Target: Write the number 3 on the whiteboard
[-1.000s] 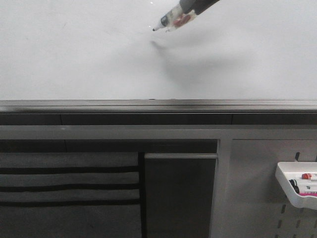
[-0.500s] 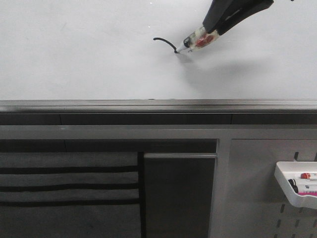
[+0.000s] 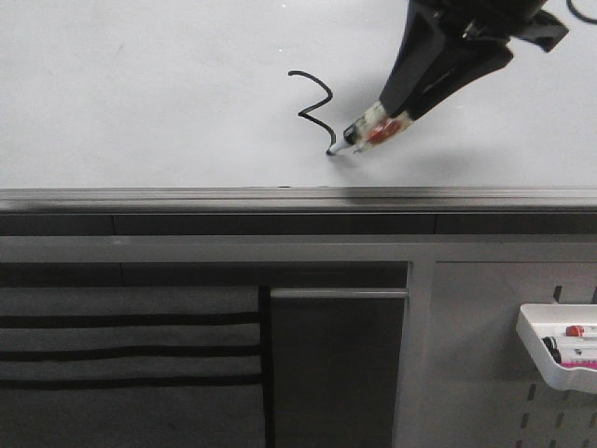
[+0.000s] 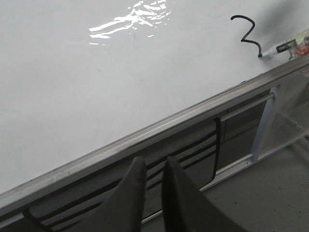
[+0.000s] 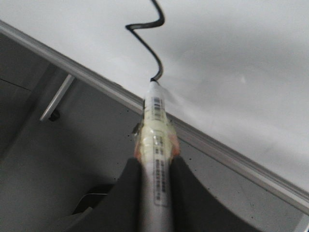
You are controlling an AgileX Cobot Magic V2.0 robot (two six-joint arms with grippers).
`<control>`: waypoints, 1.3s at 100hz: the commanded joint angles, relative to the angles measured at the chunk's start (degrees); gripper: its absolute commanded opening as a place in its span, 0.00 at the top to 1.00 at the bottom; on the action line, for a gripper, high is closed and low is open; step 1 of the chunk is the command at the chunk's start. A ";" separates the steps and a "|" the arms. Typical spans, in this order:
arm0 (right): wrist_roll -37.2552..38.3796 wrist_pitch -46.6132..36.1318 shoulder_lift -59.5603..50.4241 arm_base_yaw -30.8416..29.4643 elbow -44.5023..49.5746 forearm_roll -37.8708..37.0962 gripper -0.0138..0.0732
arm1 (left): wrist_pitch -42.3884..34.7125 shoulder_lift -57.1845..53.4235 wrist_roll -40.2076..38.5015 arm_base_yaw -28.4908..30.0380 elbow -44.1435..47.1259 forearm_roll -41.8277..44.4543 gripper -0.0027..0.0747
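Here, going from left to right, the big whiteboard fills the top of the front view, and its left part is plain white with faint smudges. Along its near side runs a dark metal edge rail. Below the rail on the left hangs a grey panel with black stripes, and next to it stands a dark flat panel.

The left gripper shows only in its own wrist view. It hangs off the board, over the striped panel, with its two fingers nearly touching and nothing between them.

Near the middle of the board is the number 3, a thin black line. It is only partly drawn, and its lowest end is close to the rail.

Just right of it, the marker has its tip touching the end of the line. The right gripper is clamped on the marker, and its dark fingers hide the back of the pen. Its shadow lies on the board beside it.

At the far right, lower down, a white tray with pens hangs on a grey pegboard.
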 commanded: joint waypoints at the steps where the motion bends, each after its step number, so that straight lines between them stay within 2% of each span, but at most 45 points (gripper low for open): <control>1: 0.03 -10.54 0.27 2.59 -0.82 -0.11 0.91 | -3.92 -0.07 -0.50 0.00 -1.37 -1.25 0.89; 10: 0.03 -12.50 1.18 5.24 -3.24 -0.11 0.91 | -3.58 0.29 -0.50 0.00 -1.37 -1.25 0.89; 19: -1.06 -6.42 -0.35 6.56 -6.34 -0.11 0.91 | -2.19 1.63 -0.09 0.00 -1.37 -1.25 0.89; 34: -14.77 1.49 -8.64 11.13 -3.29 0.04 0.91 | 0.06 4.68 4.34 -1.44 -1.37 -4.81 0.89; 44: -19.22 2.79 -15.25 13.25 0.15 0.04 0.91 | 0.53 6.49 10.07 -4.38 -1.71 -9.31 0.89; 64: -20.62 5.69 -22.71 13.50 1.87 -1.02 0.91 | 0.79 10.26 14.60 -11.79 -3.55 -11.77 0.89; 95: -34.14 6.23 -24.01 13.61 1.87 -1.02 0.91 | -0.75 20.58 19.56 -25.02 -9.46 -12.16 0.89; 112: -36.56 6.23 -24.01 13.60 1.87 -1.02 0.91 | -3.44 26.03 23.83 -29.09 -13.47 -12.16 0.89; 130: -36.59 6.27 -24.01 13.60 1.87 -1.02 0.91 | -4.83 29.90 25.44 -29.83 -16.52 -12.16 0.89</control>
